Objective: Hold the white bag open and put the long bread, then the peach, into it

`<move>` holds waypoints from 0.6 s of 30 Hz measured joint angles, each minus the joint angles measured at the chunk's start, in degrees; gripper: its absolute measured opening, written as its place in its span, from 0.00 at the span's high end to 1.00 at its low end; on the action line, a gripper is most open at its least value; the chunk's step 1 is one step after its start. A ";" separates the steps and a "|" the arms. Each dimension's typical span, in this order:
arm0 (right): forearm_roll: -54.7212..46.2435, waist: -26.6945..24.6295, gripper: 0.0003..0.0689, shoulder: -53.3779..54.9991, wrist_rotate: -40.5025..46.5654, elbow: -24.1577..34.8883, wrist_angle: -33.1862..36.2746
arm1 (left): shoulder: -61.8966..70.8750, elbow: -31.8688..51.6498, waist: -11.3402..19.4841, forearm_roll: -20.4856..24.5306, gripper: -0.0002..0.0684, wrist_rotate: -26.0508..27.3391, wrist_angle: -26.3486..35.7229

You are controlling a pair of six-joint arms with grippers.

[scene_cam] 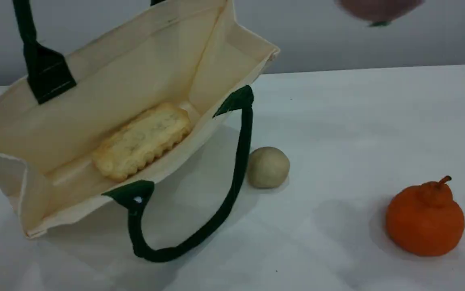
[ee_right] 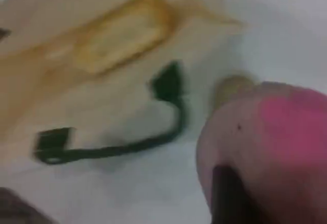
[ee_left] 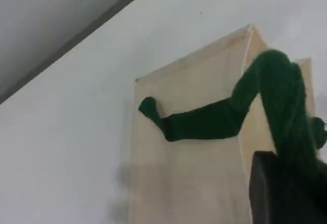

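Observation:
The white bag stands tilted on the left with its mouth open toward the camera. Its rear green handle is pulled up out of the top edge. In the left wrist view that strap runs up to my left gripper's dark fingertip, which is shut on it, above the bag's outer wall. The long bread lies flat inside on the bag's bottom. The peach hangs blurred at the top right, well right of the bag. In the right wrist view the peach is held against my right gripper's fingertip.
The bag's front green handle loops loosely onto the white table. A beige lump rests just right of that loop. An orange knobbed citrus sits at the front right. A grey wall stands behind the table's far edge.

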 joint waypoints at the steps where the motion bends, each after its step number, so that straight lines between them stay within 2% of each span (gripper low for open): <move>1: 1.00 1.83 0.50 0.56 0.07 0.00 -0.33 | 0.00 0.00 0.00 -0.08 0.87 0.05 0.00; 5: 3.87 7.65 0.50 3.05 0.01 0.00 -3.12 | 0.00 0.00 0.00 -0.08 0.87 0.05 0.05; 9: 5.59 11.18 0.50 5.99 0.01 0.00 -7.25 | -0.07 0.00 0.00 -0.12 0.87 0.05 0.05; 18: 9.19 12.13 0.50 13.93 -2.09 -0.05 -15.82 | -0.11 0.00 0.00 -1.44 0.87 -0.79 0.05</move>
